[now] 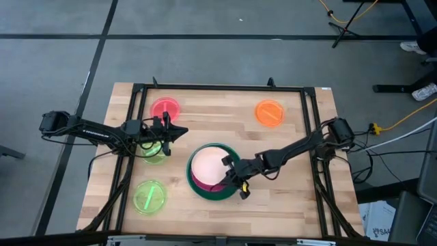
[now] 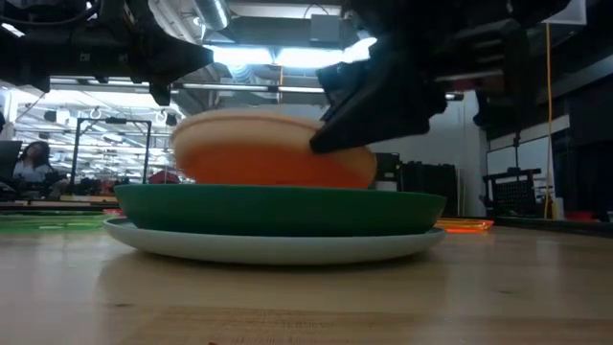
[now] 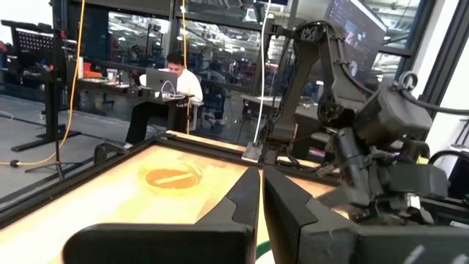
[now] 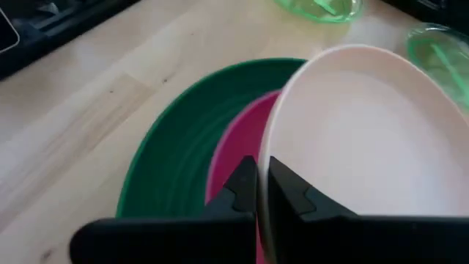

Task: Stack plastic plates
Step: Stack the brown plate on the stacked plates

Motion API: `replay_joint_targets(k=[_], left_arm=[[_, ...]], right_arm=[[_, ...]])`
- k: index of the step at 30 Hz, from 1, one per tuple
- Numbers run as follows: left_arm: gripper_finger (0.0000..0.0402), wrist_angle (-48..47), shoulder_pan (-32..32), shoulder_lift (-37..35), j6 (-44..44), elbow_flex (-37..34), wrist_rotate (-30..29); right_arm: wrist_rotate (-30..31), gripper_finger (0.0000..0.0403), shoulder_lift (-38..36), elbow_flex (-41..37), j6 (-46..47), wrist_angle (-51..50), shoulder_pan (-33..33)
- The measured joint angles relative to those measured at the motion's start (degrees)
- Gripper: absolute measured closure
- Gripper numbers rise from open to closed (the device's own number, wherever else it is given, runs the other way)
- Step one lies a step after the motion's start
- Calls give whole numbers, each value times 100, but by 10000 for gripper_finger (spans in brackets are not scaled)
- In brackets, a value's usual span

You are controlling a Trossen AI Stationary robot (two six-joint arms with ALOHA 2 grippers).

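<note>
Stacking plates, left to right across my table:
Left gripper (image 1: 179, 131): my fingers are pressed together on nothing, parked above the left half of the table so the centre stays free for the other arm.
Red plate (image 1: 164, 108): small, translucent, alone at the far left.
Neon green plates: one (image 1: 153, 151) sits partly under my left arm, the other (image 1: 149, 196) near the left front edge; both small and see-through, waiting their turn.
Stack: a pale plate (image 2: 278, 247) at the bottom, the dark green plate (image 1: 196, 184) on it, the magenta plate (image 4: 242, 150) inside that, largest lowest so each nests.
Cream plate (image 1: 208, 164): tilted over the magenta one, one edge lifted.
Right gripper (image 1: 234, 179): my fingers pinch the cream plate's right rim, holding it over the stack to lower it flat, I judge.
Orange plate (image 1: 269, 113): small, far right, well apart.
</note>
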Motion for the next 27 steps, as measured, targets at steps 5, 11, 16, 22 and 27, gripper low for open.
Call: replay_joint_targets(k=[5,11,16,22,27], left_arm=[[390,-14,-2,2,-1,0,-25],[390,-12,-2,2,3,0,-84],[390,-12,-2,2,2,0,-84],[390,-12,0,2,-1,0,-84],[390,-12,-1,2,-1,0,-84]], right_arm=[[-379,395,185,3,237,204,-78],[-393,395,213,-4,427,178,-120],[-395,395,215,-4,645,114,-159],[-388,359,215,-4,750,30,-155],[-385,311,215,-4,750,19,-155]])
